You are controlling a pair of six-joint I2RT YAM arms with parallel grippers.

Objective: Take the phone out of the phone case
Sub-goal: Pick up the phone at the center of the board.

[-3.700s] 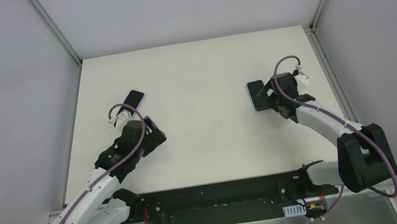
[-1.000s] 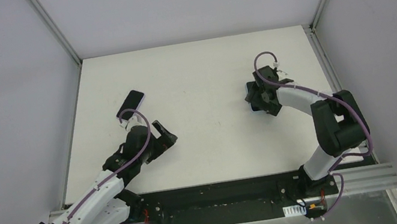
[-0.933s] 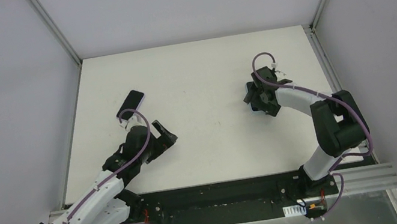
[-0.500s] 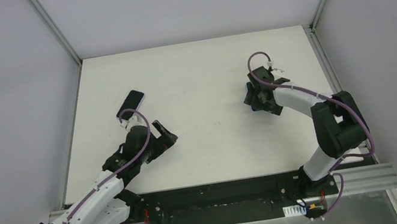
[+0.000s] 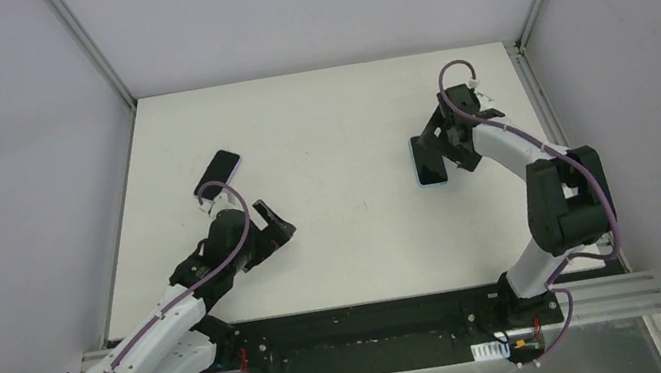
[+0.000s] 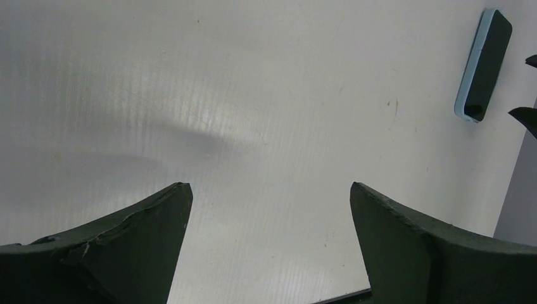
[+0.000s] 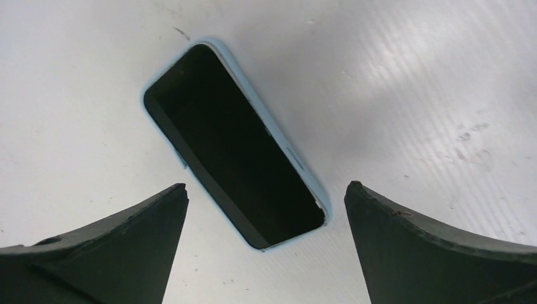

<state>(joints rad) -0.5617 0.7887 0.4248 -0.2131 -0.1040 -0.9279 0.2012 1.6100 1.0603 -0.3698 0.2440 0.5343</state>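
Note:
The black phone (image 5: 219,172), pale along one edge, lies flat at the table's left, beyond my left gripper (image 5: 275,228). The left gripper (image 6: 271,185) is open over bare table with nothing between its fingers. The light-blue phone case (image 5: 428,161), with a black phone in it, lies flat at the right, far apart from the other phone. My right gripper (image 5: 449,148) stands open just right of the case. In the right wrist view the case (image 7: 234,145) lies slanted, its near end reaching between the open right gripper (image 7: 266,185) fingers without touching them. The left wrist view shows the case (image 6: 482,66) at its far right edge.
The white table (image 5: 345,235) is bounded by grey walls with metal corner posts (image 5: 88,45) at the back. A black base rail (image 5: 360,328) runs along the near edge between the arm bases.
The right gripper has stayed fully open and drawn back to the right, leaving the case mostly uncovered. The left arm has come down a little; the phone at the left has not moved.

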